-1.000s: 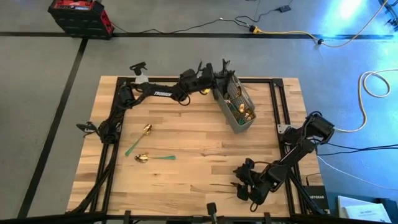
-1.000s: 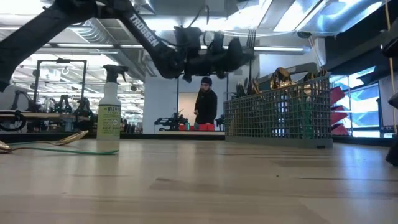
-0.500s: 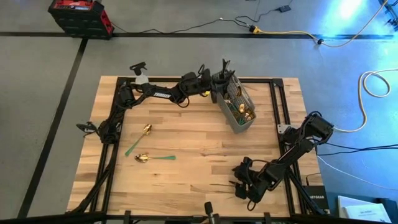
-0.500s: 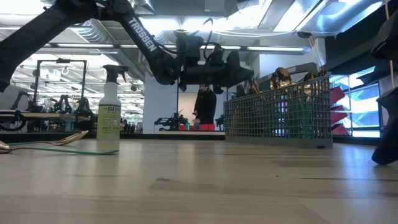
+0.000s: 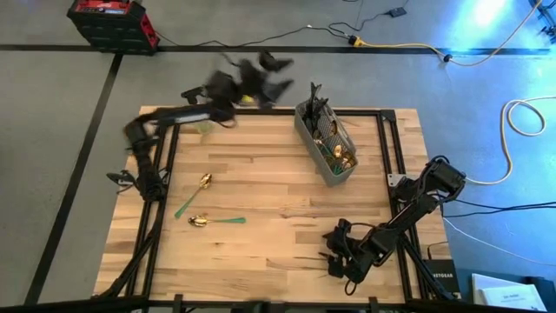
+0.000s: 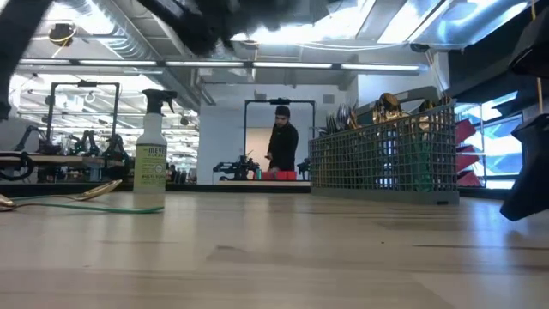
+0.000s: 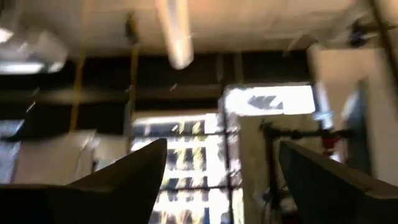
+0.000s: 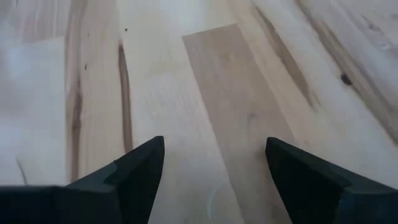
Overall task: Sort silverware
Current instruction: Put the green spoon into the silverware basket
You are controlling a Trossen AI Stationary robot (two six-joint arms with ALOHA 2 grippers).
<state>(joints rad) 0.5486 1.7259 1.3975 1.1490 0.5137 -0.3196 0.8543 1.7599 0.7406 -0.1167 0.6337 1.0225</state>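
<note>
Left gripper (image 5: 269,74) apparently off caddy (image 5: 326,143), blurred overhead.

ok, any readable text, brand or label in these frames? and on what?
No text reads for certain.
spray bottle label: print too small to read.
left arm: any lettering is blurred out.
black plate by the table's near right corner: white letters, too small to read.

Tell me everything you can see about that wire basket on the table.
The basket is a narrow grey mesh box, seemingly metal, standing upright and set at a slant toward the table's far right. The low view shows its fine grid walls and open top. It is crowded with cutlery, gold and dark pieces poking above the rim. It rests on the bare wood; neither hand touches it.
</note>
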